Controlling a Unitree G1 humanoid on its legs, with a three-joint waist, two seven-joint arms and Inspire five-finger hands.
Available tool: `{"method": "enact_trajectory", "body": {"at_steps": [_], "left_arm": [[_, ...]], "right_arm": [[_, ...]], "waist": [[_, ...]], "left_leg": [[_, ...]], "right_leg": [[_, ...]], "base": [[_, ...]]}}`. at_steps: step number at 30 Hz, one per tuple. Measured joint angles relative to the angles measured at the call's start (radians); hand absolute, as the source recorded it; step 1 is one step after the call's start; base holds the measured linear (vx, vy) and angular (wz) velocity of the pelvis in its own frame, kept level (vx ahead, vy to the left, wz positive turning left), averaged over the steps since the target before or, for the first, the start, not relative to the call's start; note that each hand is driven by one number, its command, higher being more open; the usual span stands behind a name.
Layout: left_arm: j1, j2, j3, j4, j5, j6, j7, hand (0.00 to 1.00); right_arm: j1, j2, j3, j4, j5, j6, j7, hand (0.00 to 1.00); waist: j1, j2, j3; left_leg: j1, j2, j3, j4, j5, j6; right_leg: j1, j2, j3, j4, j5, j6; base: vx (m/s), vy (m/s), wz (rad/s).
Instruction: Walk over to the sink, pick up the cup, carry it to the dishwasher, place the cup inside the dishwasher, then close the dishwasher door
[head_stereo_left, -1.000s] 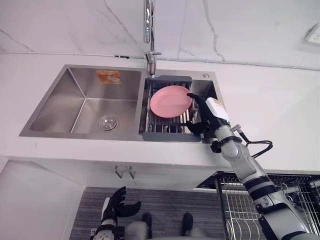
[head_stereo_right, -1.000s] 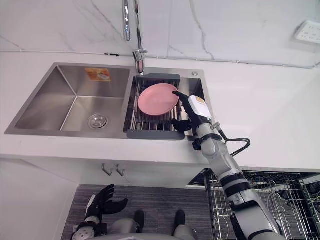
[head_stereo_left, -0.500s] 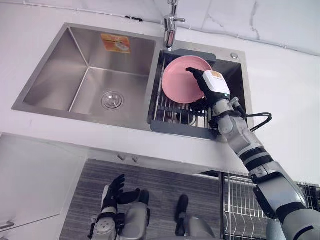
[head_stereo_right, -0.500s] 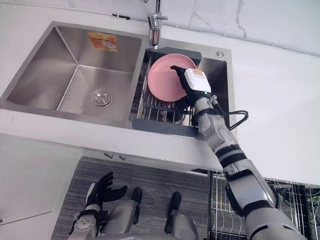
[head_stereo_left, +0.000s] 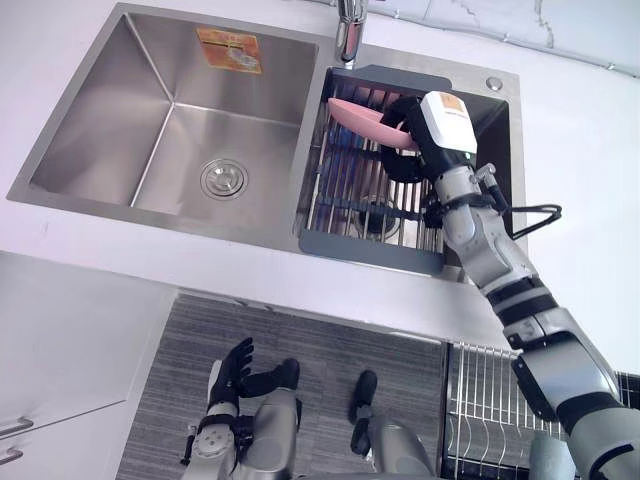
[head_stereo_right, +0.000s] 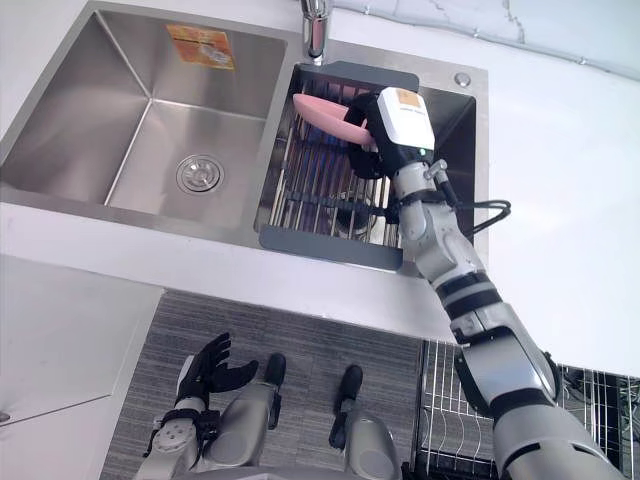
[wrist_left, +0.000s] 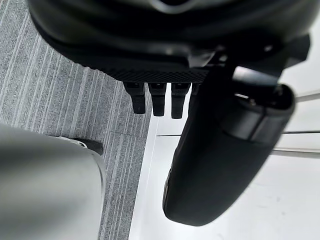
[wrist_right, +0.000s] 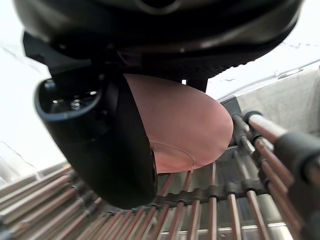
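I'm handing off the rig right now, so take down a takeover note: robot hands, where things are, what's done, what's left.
Hands: right robot hand is at the plate, grip unclear; left robot hand is open, low above the floor.
Things: it is a pink plate, not a cup, tilted over the rack in the sink.
Done: walk to the sink.
Left: lift, carry to the dishwasher rack, load, close the door.

R hand (head_stereo_left: 432, 130) fingers pinch pink plate (head_stereo_left: 352, 112) at dish rack (head_stereo_left: 345, 205) in sink (head_stereo_left: 150, 120).
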Motion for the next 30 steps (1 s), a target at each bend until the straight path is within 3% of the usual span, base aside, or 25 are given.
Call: {"method": "enact_trajectory", "body": {"at_steps": [10, 18, 23, 27, 30], "left_arm": [[0.025, 0.001, 0.002, 0.002, 0.006, 0.012, -0.004, 0.9], [0.036, 0.004, 0.019, 0.076, 0.024, 0.026, -0.01, 0.9], [0.057, -0.002, 0.019, 0.123, 0.035, 0.028, -0.012, 0.9], [0.071, -0.016, 0.047, 0.142, 0.039, 0.039, -0.011, 0.9], [0.071, -0.021, 0.047, 0.144, 0.033, 0.044, -0.001, 0.9]], "right_arm": [[0.247, 0.001, -0.153, -0.393, 0.003, -0.055, 0.002, 0.3], [0.573, 0.052, -0.355, -0.674, 0.007, -0.092, 0.001, 0.3], [0.759, 0.111, -0.467, -0.727, 0.031, -0.1, -0.002, 0.3], [0.82, 0.126, -0.502, -0.71, 0.031, -0.095, -0.005, 0.3], [0.818, 0.126, -0.503, -0.63, 0.031, -0.089, -0.008, 0.3]], "waist": [[-0.042, -0.005, -0.003], [-0.121, -0.029, -0.065], [-0.173, -0.025, -0.124], [-0.216, -0.006, -0.134], [-0.218, 0.006, -0.129]], "left_leg": [[0.1, 0.013, 0.072, -0.022, -0.018, 0.002], [0.164, 0.048, 0.215, 0.014, -0.105, 0.008], [0.212, 0.079, 0.328, 0.046, -0.135, 0.002], [0.233, 0.102, 0.45, 0.077, -0.166, 0.0], [0.249, 0.111, 0.541, 0.083, -0.178, 0.002]], "right_leg": [[0.055, 0.004, 0.071, 0.003, -0.001, 0.0], [0.062, 0.03, 0.208, 0.0, -0.009, 0.011], [0.059, 0.06, 0.327, 0.006, -0.007, 0.014], [0.013, 0.09, 0.442, 0.035, 0.003, 0.025], [-0.026, 0.095, 0.458, 0.044, 0.022, 0.019]], "base": [[0.04, 0.007, -0.2], [-0.02, 0.014, -0.54], [0.03, 0.015, -0.73], [0.0, 0.035, -0.96], [-0.06, 0.059, -1.0]]}}
